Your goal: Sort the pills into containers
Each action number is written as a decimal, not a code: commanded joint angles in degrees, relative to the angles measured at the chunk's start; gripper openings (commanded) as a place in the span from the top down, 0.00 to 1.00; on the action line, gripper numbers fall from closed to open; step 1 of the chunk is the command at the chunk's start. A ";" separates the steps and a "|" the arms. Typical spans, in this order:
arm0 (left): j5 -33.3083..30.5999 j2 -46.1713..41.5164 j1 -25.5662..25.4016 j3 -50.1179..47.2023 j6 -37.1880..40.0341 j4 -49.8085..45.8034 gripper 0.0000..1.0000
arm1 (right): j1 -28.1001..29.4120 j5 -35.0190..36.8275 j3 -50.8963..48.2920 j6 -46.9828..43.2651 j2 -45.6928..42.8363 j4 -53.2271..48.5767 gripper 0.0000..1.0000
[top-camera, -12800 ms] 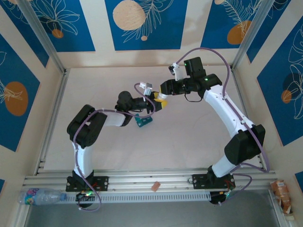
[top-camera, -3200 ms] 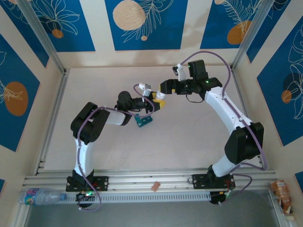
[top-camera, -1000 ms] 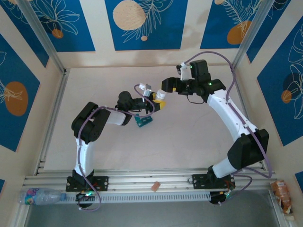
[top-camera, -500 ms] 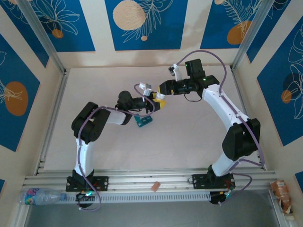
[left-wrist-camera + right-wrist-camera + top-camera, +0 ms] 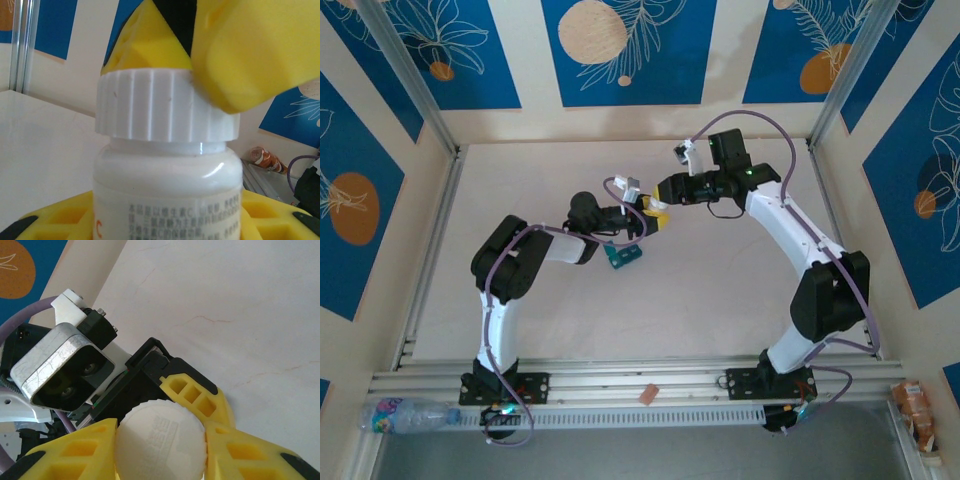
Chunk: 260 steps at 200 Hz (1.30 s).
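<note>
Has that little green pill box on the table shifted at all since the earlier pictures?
No. The pill box sits where it was, equally far from the front rail.

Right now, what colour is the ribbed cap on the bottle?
White. The cap on the white bottle shows best in the left wrist view.

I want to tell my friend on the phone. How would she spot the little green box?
Find the middle of the pale table, where the two arms meet. Just below the left gripper in the overhead view, the pill box lies on the tabletop. It is small and dark teal-green, unlike the white bottle held up nearby.
</note>
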 commanded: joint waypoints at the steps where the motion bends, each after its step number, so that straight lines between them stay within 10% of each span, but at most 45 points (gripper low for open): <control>1: 0.27 -1.46 -0.18 1.47 -0.20 3.47 1.00 | 2.65 5.49 -3.13 4.14 -2.12 0.24 0.69; 35: 0.06 -1.44 -0.30 1.67 -0.11 3.50 1.00 | 10.06 24.00 -6.78 16.56 -3.81 0.13 0.69; 73: 0.24 -1.33 -0.24 1.81 -0.13 3.52 1.00 | 14.26 29.26 -9.12 21.89 -4.55 2.82 0.69; 120: -0.10 -1.16 -0.24 1.45 -0.04 3.45 1.00 | 11.29 25.24 -7.12 21.12 -5.37 1.74 0.63; 171: 0.23 -1.12 -0.27 1.29 0.04 3.51 1.00 | 4.19 12.91 -9.68 16.47 -12.05 5.14 0.28; 260: 0.95 -1.26 -0.28 0.92 -0.20 3.45 1.00 | -0.32 5.41 -3.59 2.18 -6.92 2.37 0.29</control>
